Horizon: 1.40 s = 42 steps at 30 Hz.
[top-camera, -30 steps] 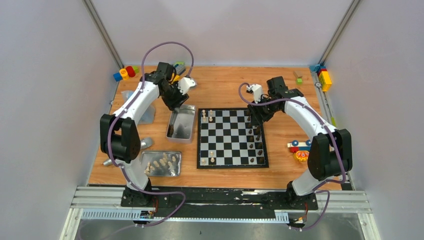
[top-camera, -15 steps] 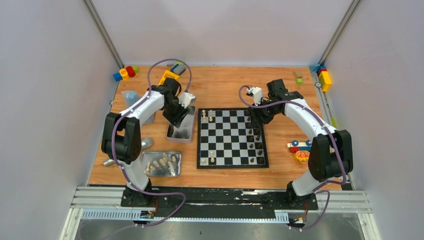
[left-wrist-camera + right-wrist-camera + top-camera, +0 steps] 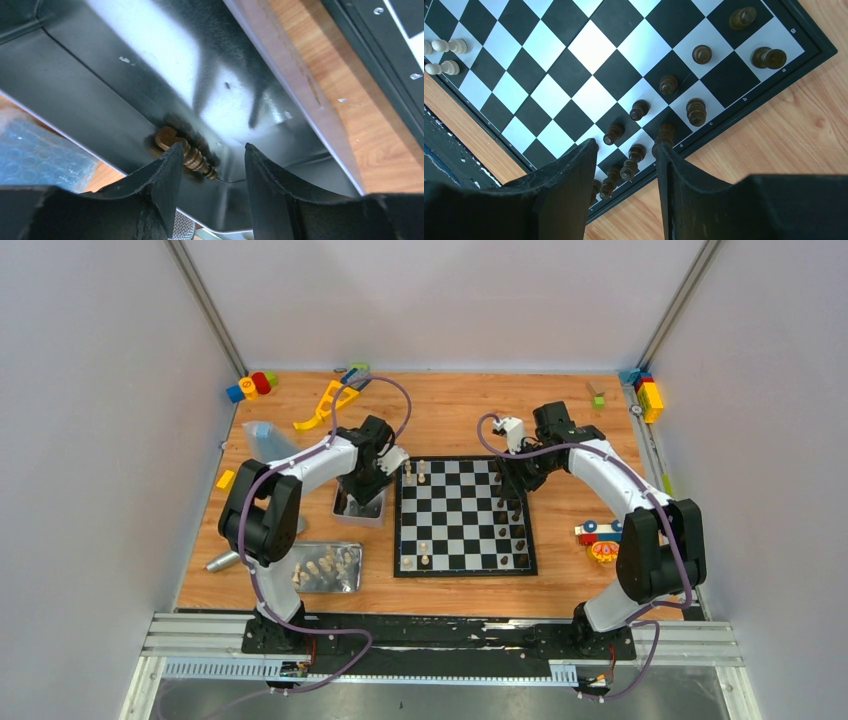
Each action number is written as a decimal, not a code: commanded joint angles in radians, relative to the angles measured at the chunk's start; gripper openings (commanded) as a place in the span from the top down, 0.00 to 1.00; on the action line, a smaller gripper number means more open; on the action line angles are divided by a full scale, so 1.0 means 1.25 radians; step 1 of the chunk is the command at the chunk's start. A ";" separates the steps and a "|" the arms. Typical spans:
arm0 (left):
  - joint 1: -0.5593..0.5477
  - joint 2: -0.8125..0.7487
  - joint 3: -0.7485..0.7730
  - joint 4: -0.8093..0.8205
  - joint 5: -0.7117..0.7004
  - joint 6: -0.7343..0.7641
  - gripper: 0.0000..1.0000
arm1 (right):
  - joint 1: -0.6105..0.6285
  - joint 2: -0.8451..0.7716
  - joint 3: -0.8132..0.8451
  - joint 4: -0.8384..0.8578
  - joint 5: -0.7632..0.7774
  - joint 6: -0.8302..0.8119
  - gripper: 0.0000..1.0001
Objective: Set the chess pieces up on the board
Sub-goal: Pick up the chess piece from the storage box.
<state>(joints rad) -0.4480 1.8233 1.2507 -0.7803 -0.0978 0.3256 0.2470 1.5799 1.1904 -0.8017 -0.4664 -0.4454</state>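
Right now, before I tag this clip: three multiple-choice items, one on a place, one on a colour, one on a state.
1. Where is the left gripper?
A. Over the metal tray beside the board.
B. Over the board's middle.
C. Over the board's far-right corner.

2. What colour is the chess piece in that tray?
A. Cream.
B. Dark brown.
C. Red.

3. How is that piece?
A. Upright.
B. Lying on its side.
C. Lifted between the jaws.

Answers: 1 A, the left wrist view looks into the tray; 2 B, brown against the metal; 3 B, it lies on the tray floor.
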 commanded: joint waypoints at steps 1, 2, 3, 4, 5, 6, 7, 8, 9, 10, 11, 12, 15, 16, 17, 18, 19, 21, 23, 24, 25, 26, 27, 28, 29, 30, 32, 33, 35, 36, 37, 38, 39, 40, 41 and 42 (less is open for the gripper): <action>-0.016 0.007 0.001 0.030 -0.096 -0.040 0.43 | 0.001 -0.035 -0.010 0.028 -0.020 0.000 0.52; -0.019 0.008 0.001 0.031 -0.109 -0.040 0.43 | 0.001 -0.035 -0.011 0.028 -0.020 -0.001 0.52; -0.019 0.009 0.002 0.031 -0.113 -0.041 0.42 | 0.001 -0.034 -0.012 0.028 -0.020 -0.002 0.52; -0.019 0.010 0.003 0.029 -0.120 -0.042 0.42 | 0.001 -0.034 -0.012 0.028 -0.020 -0.001 0.52; -0.019 0.010 0.003 0.028 -0.124 -0.041 0.41 | 0.001 -0.034 -0.012 0.028 -0.020 -0.003 0.52; -0.020 0.011 0.003 0.027 -0.129 -0.041 0.41 | 0.000 -0.034 -0.014 0.028 -0.020 -0.003 0.52; -0.020 0.012 0.003 0.027 -0.130 -0.041 0.41 | 0.000 -0.036 -0.015 0.030 -0.020 -0.003 0.52; -0.020 0.014 0.001 0.025 -0.128 -0.042 0.41 | 0.000 -0.036 -0.015 0.030 -0.020 -0.004 0.52; -0.020 0.017 0.000 0.024 -0.125 -0.044 0.41 | 0.000 -0.036 -0.016 0.030 -0.020 -0.003 0.52; -0.020 0.019 0.000 0.021 -0.123 -0.045 0.40 | 0.001 -0.036 -0.017 0.029 -0.019 -0.003 0.52; -0.020 0.023 -0.001 0.019 -0.123 -0.046 0.40 | 0.001 -0.037 -0.017 0.030 -0.017 -0.003 0.52; -0.020 0.025 -0.002 0.019 -0.123 -0.046 0.40 | 0.001 -0.038 -0.018 0.030 -0.016 -0.004 0.52; -0.020 0.033 -0.002 0.017 -0.117 -0.047 0.40 | 0.000 -0.041 -0.019 0.029 -0.013 -0.004 0.52; -0.020 0.034 -0.003 0.016 -0.116 -0.050 0.40 | 0.000 -0.040 -0.018 0.029 -0.013 -0.004 0.52; -0.019 0.037 -0.003 0.014 -0.112 -0.051 0.40 | 0.001 -0.041 -0.018 0.030 -0.011 -0.004 0.52; -0.019 0.039 -0.003 0.011 -0.110 -0.052 0.39 | 0.000 -0.041 -0.017 0.029 -0.012 -0.004 0.52; -0.019 0.041 -0.004 0.010 -0.106 -0.052 0.39 | 0.000 -0.042 -0.016 0.028 -0.012 -0.004 0.52; -0.020 0.044 -0.009 0.009 -0.103 -0.054 0.39 | 0.001 -0.042 -0.015 0.029 -0.011 -0.004 0.52; -0.019 0.046 -0.014 0.009 -0.097 -0.054 0.40 | 0.000 -0.042 -0.015 0.029 -0.011 -0.006 0.52; -0.018 0.048 -0.014 0.009 -0.093 -0.055 0.40 | 0.001 -0.042 -0.015 0.028 -0.011 -0.006 0.52; -0.018 0.050 -0.016 0.009 -0.085 -0.056 0.40 | 0.000 -0.040 -0.015 0.028 -0.010 -0.006 0.52; -0.016 0.052 -0.016 0.009 -0.081 -0.056 0.41 | 0.001 -0.040 -0.015 0.029 -0.010 -0.006 0.52; -0.015 0.053 -0.016 0.009 -0.070 -0.057 0.42 | 0.001 -0.039 -0.015 0.029 -0.010 -0.007 0.52; -0.014 0.055 -0.016 0.009 -0.061 -0.057 0.43 | 0.000 -0.039 -0.015 0.029 -0.009 -0.007 0.52; -0.013 0.056 -0.015 0.009 -0.059 -0.058 0.45 | 0.001 -0.040 -0.015 0.028 -0.008 -0.008 0.52; -0.011 0.058 -0.015 0.010 -0.056 -0.058 0.47 | 0.001 -0.040 -0.015 0.027 -0.008 -0.008 0.52; -0.009 0.060 -0.015 0.009 -0.051 -0.057 0.51 | 0.000 -0.041 -0.017 0.027 -0.007 -0.009 0.52; -0.009 0.060 -0.015 0.009 -0.050 -0.058 0.52 | 0.001 -0.041 -0.017 0.026 -0.006 -0.010 0.52; -0.007 0.062 -0.015 0.009 -0.046 -0.058 0.53 | 0.000 -0.040 -0.017 0.026 -0.005 -0.011 0.52; -0.006 0.062 -0.014 0.009 -0.045 -0.057 0.53 | 0.000 -0.039 -0.017 0.025 -0.005 -0.011 0.52; -0.005 0.062 -0.013 0.009 -0.044 -0.057 0.54 | 0.000 -0.038 -0.017 0.025 -0.006 -0.011 0.52; -0.003 0.060 -0.013 0.008 -0.041 -0.055 0.54 | 0.001 -0.037 -0.017 0.026 -0.007 -0.011 0.52; -0.003 0.058 -0.011 0.008 -0.039 -0.052 0.56 | 0.000 -0.036 -0.017 0.026 -0.009 -0.011 0.52; -0.002 0.054 -0.010 0.008 -0.031 -0.049 0.58 | 0.000 -0.035 -0.016 0.026 -0.008 -0.010 0.52; 0.000 0.051 -0.010 0.009 -0.028 -0.043 0.61 | 0.000 -0.034 -0.015 0.026 -0.007 -0.010 0.52; 0.000 0.042 -0.010 0.009 -0.021 -0.040 0.63 | 0.000 -0.035 -0.014 0.025 -0.006 -0.010 0.52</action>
<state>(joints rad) -0.4564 1.8774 1.2461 -0.7746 -0.1787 0.2779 0.2470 1.5623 1.1748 -0.7921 -0.4656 -0.4465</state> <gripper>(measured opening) 0.407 0.480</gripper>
